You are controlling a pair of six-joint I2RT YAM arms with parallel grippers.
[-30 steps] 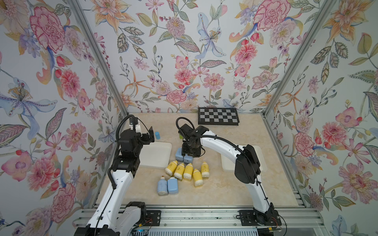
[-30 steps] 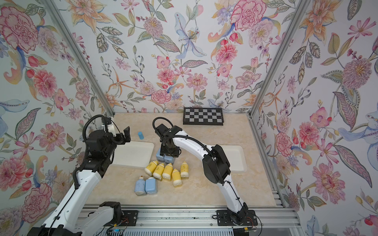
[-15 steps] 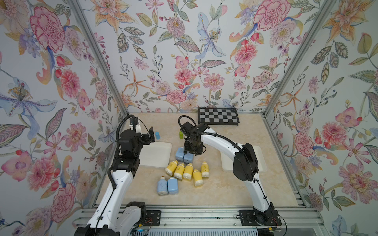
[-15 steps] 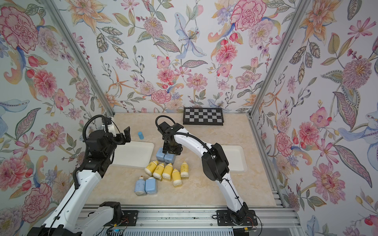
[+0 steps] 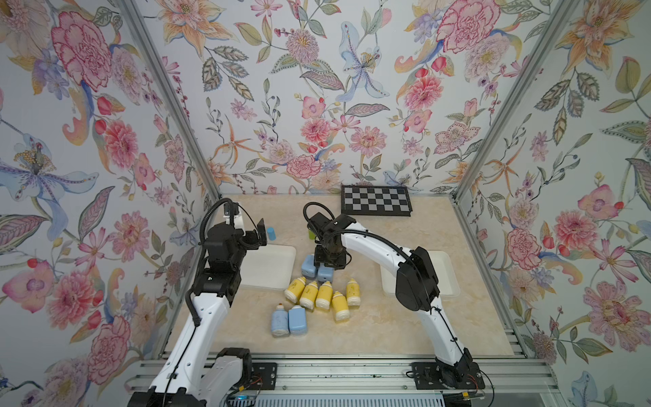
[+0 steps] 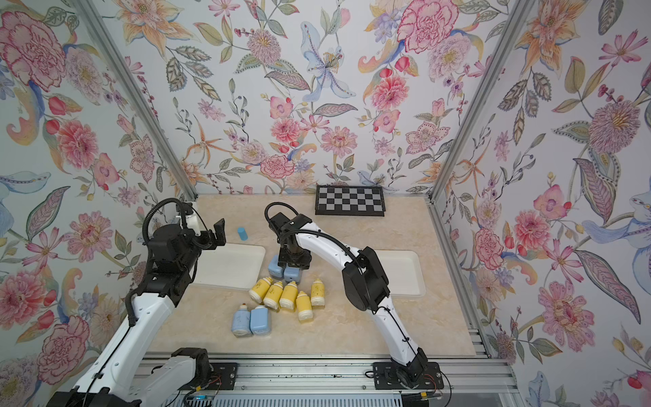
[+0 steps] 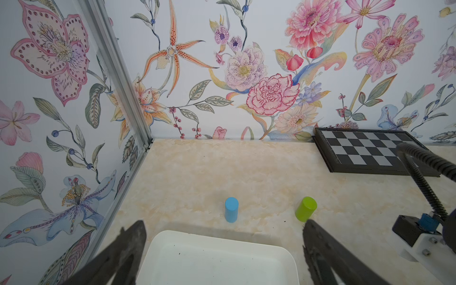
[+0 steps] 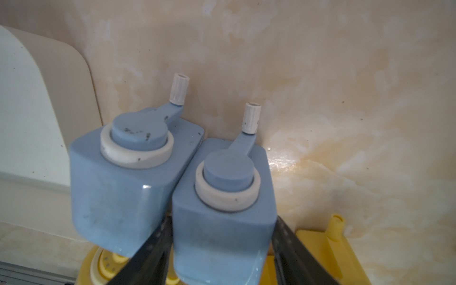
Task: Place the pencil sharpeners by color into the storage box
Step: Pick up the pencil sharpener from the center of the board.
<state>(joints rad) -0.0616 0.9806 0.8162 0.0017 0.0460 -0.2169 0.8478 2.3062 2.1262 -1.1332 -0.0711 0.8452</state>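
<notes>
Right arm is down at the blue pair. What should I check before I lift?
1. Right pincer straddles one blue sharpener: ok.
2. Grip tight enough to lift: cannot tell.
3. Clearance from the neighbouring blue sharpener: not ok. It sits right against the straddled one, with a finger between them.
4. Left tray free to receive: ok, nothing in the part shown.
5. Right tray free: cannot tell, the right arm covers part.
6. Left pincer open, away from the right arm: ok.
</notes>
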